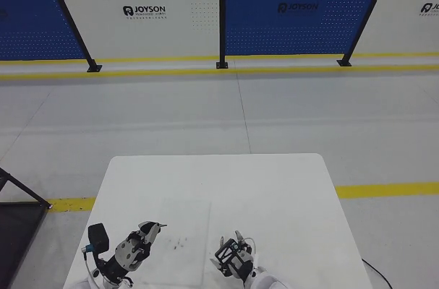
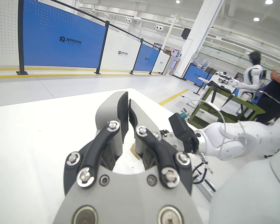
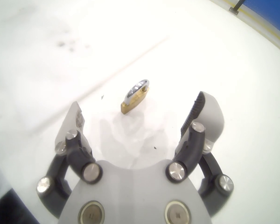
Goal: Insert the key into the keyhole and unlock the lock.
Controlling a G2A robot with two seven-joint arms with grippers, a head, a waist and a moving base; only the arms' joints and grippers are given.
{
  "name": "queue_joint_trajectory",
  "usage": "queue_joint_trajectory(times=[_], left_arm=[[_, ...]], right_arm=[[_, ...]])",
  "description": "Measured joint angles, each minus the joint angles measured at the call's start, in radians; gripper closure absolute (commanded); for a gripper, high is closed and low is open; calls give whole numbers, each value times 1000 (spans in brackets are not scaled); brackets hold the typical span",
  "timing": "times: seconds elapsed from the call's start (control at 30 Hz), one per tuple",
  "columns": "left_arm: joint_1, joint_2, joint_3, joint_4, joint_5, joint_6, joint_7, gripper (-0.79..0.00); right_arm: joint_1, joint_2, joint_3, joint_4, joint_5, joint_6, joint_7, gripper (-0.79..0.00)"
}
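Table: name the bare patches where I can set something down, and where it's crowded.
Bare: the far half of the table, from the grippers to the far edge, both far corners included. Crowded: the near edge, with the left gripper, right gripper and the padlock before it.

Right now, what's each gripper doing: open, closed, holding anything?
Left gripper: closed; whether it pinches anything cannot be told.
Right gripper: open, holding nothing; the padlock sits apart from it.
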Motion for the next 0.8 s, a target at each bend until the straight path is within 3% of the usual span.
queue_joint_trajectory(times=[0.07, 0.1, 0.23, 0.27, 0.3, 0.33, 0.37, 0.57, 0.67, 0.8], left_arm=[[0, 0, 0, 0, 0, 0, 0, 0], [0, 0, 0, 0, 0, 0, 0, 0], [0, 0, 0, 0, 0, 0, 0, 0], [0, 0, 0, 0, 0, 0, 0, 0], [0, 0, 0, 0, 0, 0, 0, 0], [0, 0, 0, 0, 0, 0, 0, 0], [0, 0, 0, 0, 0, 0, 0, 0], [0, 0, 0, 0, 0, 0, 0, 0], [0, 0, 0, 0, 0, 0, 0, 0], [0, 0, 0, 0, 0, 0, 0, 0]], right_arm=[[11, -7, -12, 19, 16, 24, -19, -785], [17, -10, -16, 29, 26, 35, -28, -742], [31, -16, -22, 50, 46, 45, -36, -449], [33, -16, -24, 54, 47, 46, -35, -443], [36, -17, -26, 59, 47, 46, -31, -502], [39, -18, -28, 62, 49, 45, -28, -391], [41, -19, -29, 65, 51, 45, -25, -342], [54, -24, -37, 80, 64, 40, -27, -145], [57, -25, -38, 85, 68, 38, -29, 0], [58, -25, -38, 86, 76, 29, -29, 0]])
